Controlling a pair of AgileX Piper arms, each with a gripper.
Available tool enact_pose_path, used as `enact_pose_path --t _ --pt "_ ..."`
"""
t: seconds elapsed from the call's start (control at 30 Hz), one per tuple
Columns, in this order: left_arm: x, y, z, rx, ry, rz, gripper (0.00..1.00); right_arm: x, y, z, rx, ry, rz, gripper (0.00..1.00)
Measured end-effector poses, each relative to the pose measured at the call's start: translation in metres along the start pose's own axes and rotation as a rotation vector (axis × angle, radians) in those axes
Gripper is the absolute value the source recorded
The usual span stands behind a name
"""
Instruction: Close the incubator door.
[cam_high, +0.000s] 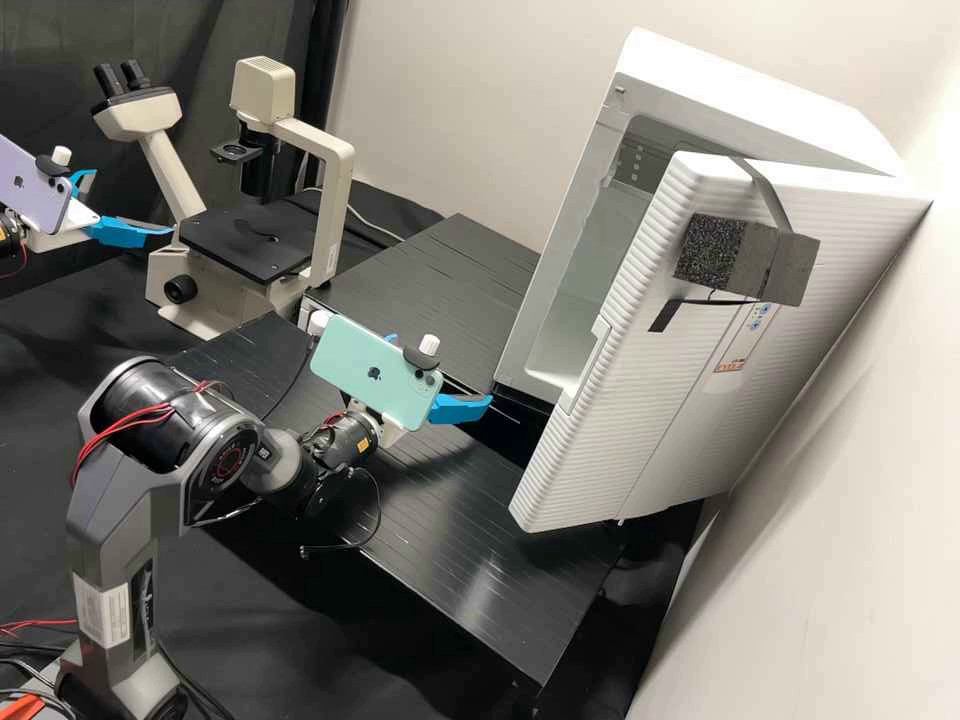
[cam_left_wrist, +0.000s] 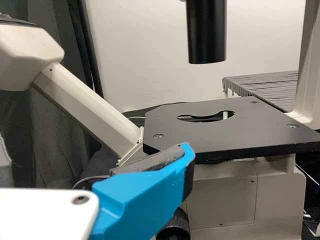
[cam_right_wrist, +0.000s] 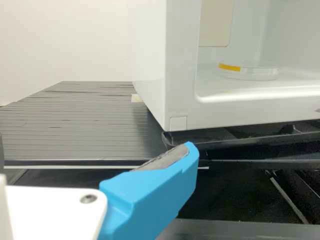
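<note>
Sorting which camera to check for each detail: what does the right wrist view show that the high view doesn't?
Right wrist view: a round, clear lidded dish with a yellow strip, on the incubator's inner floor.

High view: the incubator door, standing open, plus the binocular microscope, a mint-green phone and a lilac phone.

Both: the white incubator, the ridged black bench surface beside it and the right arm's blue finger.

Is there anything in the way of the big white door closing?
Nothing visible stands between the door and the incubator. The dish sits inside. But the right hand is near the opening, so the door might bump it.
</note>
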Motion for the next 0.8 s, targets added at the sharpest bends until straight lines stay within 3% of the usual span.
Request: enact_pose_path --t 0.3,0.47,0.8 --pt "0.0 0.0 0.0 0.0 0.0 0.0 1.0 0.0 0.0 0.0 0.0 0.002 0.002 1.0" --pt "0.0 0.0 0.0 0.0 0.0 0.0 1.0 -0.019 0.008 -0.001 0.0 0.009 0.031 1.0" --pt "0.0 0.0 0.0 0.0 0.0 0.0 1.0 -0.098 0.065 -0.027 -0.018 0.204 0.341 1.0"
